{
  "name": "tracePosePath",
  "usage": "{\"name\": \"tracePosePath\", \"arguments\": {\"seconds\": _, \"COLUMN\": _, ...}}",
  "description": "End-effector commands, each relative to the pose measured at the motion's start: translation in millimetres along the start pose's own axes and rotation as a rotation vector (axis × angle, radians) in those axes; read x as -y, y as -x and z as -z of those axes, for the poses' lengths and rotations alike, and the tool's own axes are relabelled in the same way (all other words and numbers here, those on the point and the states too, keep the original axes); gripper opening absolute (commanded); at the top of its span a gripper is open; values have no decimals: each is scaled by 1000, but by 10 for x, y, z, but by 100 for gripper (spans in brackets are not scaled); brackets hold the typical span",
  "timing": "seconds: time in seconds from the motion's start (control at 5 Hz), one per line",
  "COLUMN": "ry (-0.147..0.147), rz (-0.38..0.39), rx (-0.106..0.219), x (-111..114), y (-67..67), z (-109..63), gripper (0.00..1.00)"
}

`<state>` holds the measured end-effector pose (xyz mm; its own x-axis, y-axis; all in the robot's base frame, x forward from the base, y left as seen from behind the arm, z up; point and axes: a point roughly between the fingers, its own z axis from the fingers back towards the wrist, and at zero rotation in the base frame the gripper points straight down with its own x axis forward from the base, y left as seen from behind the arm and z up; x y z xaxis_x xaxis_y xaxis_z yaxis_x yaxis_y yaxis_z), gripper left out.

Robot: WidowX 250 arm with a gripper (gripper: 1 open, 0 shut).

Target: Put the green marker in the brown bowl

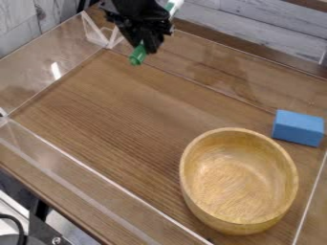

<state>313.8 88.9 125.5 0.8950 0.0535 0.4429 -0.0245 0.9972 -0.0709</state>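
I see my pincer (141,43) clamped on the green marker (136,54), whose green cap pokes out below it. The brown bowl (239,180) rests on the bench (115,124) well apart, nearer the camera and to the right.

Between my gripper (141,43) and the brown bowl (239,180) the wooden tabletop (115,115) lies bare — only the blue block (299,126) sits beside the bowl's far rim — clear walls (52,72) hem the edges.
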Motion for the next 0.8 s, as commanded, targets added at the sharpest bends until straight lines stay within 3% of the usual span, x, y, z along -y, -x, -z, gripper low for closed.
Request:
{"name": "tracePosePath", "arguments": {"seconds": 0.0, "ry": -22, "rz": 48, "rx": 78, "x": 0, "y": -98, "z": -184, "gripper": 0}}
{"name": "tracePosePath", "arguments": {"seconds": 0.4, "ry": -36, "rz": 105, "rx": 113, "x": 21, "y": -90, "z": -198, "gripper": 0}}
{"name": "tracePosePath", "arguments": {"seconds": 0.6, "ry": -40, "rz": 99, "rx": 113, "x": 83, "y": -46, "z": -251, "gripper": 0}}
